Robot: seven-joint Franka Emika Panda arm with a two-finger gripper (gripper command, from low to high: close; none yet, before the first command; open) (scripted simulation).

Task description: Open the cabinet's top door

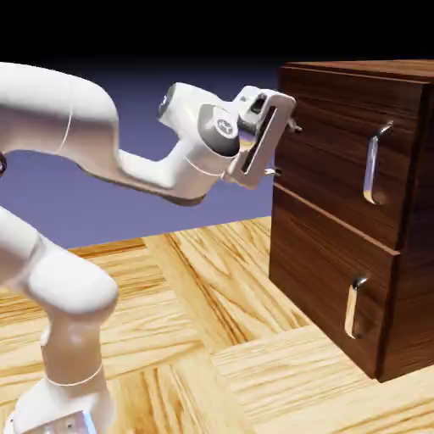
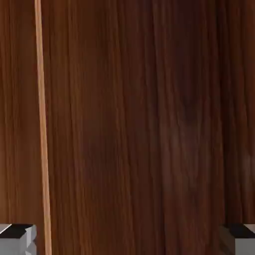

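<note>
gripper (image 1: pixel 284 150) just left of the top door (image 1: pixel 343 144), above table (image 1: pixel 212 339).

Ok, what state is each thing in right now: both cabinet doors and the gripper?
top door: shut, handle untouched.
lower door: shut.
gripper: open, empty, pointing at the top door's left part, away from the handle.
cabinet: upright on the table.

no readable text, labels or signs

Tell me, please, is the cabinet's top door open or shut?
Shut: the top door sits flush in the cabinet, its handle ungrasped.
</note>
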